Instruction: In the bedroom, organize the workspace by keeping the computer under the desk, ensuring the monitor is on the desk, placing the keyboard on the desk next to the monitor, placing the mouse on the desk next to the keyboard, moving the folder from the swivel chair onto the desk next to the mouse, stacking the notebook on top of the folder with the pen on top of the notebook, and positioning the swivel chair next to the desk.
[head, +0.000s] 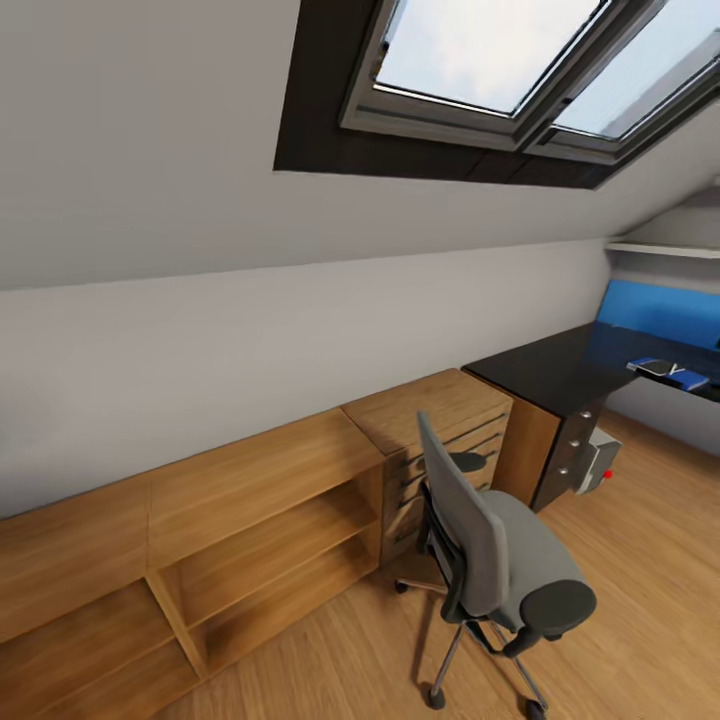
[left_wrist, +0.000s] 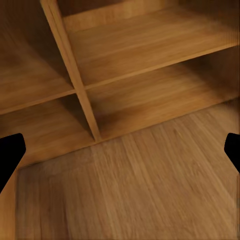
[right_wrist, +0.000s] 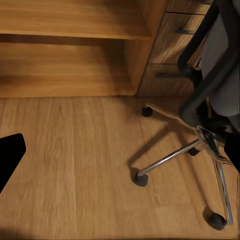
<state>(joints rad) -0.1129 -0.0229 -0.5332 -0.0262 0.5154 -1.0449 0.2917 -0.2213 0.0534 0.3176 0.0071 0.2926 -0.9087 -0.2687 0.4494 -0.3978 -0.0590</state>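
Floor (head: 640, 560): light wood planks, smooth, faint sheen.
Low shelf unit (head: 250, 520): warm wood w/ visible grain, satin finish; same wood on drawer cabinet (head: 440, 420), dark slot handles.
Desk (head: 560, 370): black top, glossy, reflects blue; side panel wood, drawer fronts dark w/ round silver metal knobs.
Swivel chair (head: 500, 550): seat & back grey cloth, matt; armrests black plastic, matt; star base (right_wrist: 185, 150) chrome metal, polished; casters black plastic.
Computer (head: 600, 462): silver-grey casing, matt.
Walls (head: 150, 200): white, matt, smooth.
Skylight (head: 500, 60): glass, dark grey frame, dark surround.
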